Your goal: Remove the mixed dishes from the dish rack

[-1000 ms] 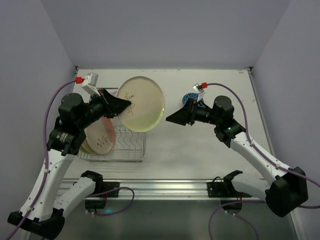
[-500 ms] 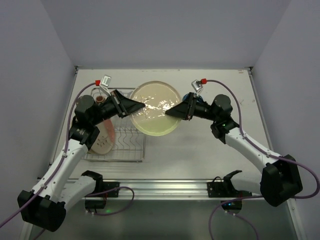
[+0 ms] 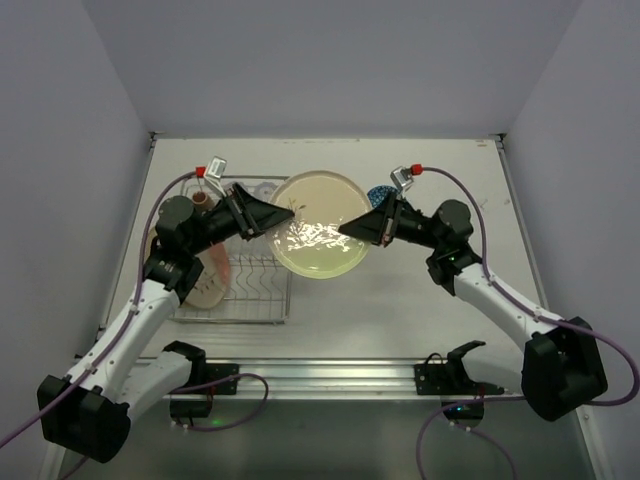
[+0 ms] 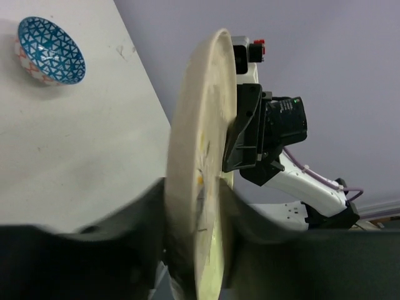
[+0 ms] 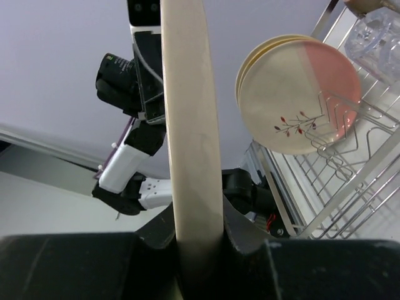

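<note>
A large cream plate (image 3: 318, 235) hangs in the air just right of the dish rack (image 3: 250, 292), between both arms. My right gripper (image 3: 350, 228) is shut on its right rim; in the right wrist view the plate (image 5: 187, 125) sits tight between the jaws of that gripper (image 5: 199, 231). My left gripper (image 3: 283, 212) is at the plate's left rim. In the left wrist view its blurred jaws stand open on either side of the plate (image 4: 200, 125), barely apart from it. Pink-and-cream plates (image 3: 205, 275) still stand in the rack.
A blue-patterned bowl (image 3: 378, 193) sits on the table behind my right gripper, and shows again in the left wrist view as the bowl (image 4: 50, 50). A clear glass (image 3: 265, 190) and a brown mug (image 3: 203, 198) stand at the rack's far end.
The big plate has moved right from above the rack and tipped flatter. My right gripper has reached its rim and shut on it. My left jaws have loosened.
</note>
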{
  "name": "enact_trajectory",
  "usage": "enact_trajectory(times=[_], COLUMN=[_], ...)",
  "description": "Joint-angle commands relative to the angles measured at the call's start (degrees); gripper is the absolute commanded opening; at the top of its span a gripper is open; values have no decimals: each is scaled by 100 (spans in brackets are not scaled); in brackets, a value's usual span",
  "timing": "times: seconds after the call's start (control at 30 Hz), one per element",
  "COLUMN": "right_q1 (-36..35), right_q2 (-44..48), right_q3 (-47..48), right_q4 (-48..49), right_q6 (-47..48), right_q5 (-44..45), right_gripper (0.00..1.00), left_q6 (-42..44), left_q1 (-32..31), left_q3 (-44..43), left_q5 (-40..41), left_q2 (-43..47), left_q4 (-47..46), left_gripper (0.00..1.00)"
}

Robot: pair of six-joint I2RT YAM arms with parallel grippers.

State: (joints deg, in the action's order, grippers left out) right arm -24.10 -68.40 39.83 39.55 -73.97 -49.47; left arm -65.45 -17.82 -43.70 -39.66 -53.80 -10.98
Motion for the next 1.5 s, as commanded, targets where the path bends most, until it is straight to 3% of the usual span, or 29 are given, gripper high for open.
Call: enact_trajectory(times=[0.0,0.07,0.1,0.27,0.37,0.47,0.6,0.8,0.93,1.27,1.33,1.4,1.43,1.47], right_q1=[405,519,633,1222,1810,2679,4189,5615,5758,5758,5732,5671,5653,5618], right_q2=[309,432,476,871,1021,1250,1479,847,13,-2009,-2378,-2616,-2791,-2845], right_q3=[-230,-397,-441,-933,-1162,-1443,-1496,-1382,-1049,-618,-417,-258,-152,-117], right_q4=[123,123,114,106,88,-79,-1059,-1362,-1160,447,466,273,194,106], right_q6=[-283,-468,-530,-820,-829,-829,-268,260,550,253,261,322,340,366], right_q5=[578,667,711,869,703,658,903,1580,2108,1802,1766,1687,1669,1678], right_gripper=[0,0,0,0,0,0,0,0,0,1,4,14,20,34], left_q6=[542,804,936,1920,2324,2702,3266,4013,4365,4787,4805,4831,4831,4831], left_q1=[51,60,60,60,60,60,60,60,60,60,51,60,60,51], left_q3=[-191,-296,-349,-928,-1087,-1210,-1404,-1606,-1703,-1685,-1677,-1677,-1685,-1685], left_q5=[564,871,985,2312,2857,3130,3350,3930,4474,4608,4634,4625,4616,4616], left_q2=[115,115,107,168,361,510,590,879,1187,1442,1460,1478,1486,1487], left_q4=[-1,331,473,2062,2441,2714,3145,3857,4130,4376,4394,4403,4394,4394], left_gripper=[51,79,100,100,100,100,100,100,100,100,100,100,100,100])
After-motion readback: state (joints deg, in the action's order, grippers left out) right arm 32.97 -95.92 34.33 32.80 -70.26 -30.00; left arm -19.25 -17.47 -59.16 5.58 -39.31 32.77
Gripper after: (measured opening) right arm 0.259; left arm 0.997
